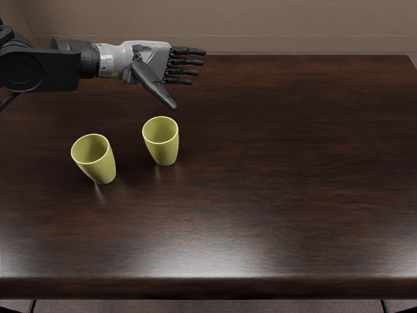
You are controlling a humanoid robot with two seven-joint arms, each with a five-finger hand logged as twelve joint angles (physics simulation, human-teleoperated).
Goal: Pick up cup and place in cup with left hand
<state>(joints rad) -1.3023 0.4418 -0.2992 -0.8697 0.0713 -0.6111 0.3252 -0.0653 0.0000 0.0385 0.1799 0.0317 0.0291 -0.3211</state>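
1. Closest is the front edge of the dark wooden table [208,287], well apart from the fingers, on the near side of them.
2. Next comes the nearer cup [103,165], yellow-green and upright with its mouth up. It stands on the table, nearer than the fingers and to the left of them, out beyond the thumb's side of the hand.
3. The farther cup [164,147], of the same colour and also upright, stands to the right of the first, with a gap between them. It is nearer than the fingers and a little left of them, near the thumb tip in the view and not held.
4. The left hand [151,60] is beyond both cups. Its thumb [155,85] slants toward the farther cup, spread wide from the four fingers [187,62], which reach rightward, nearly straight, with narrow gaps. They hold nothing. Its height over the table cannot be told.
5. Farthest, past the fingers, is a brown wall [260,42].
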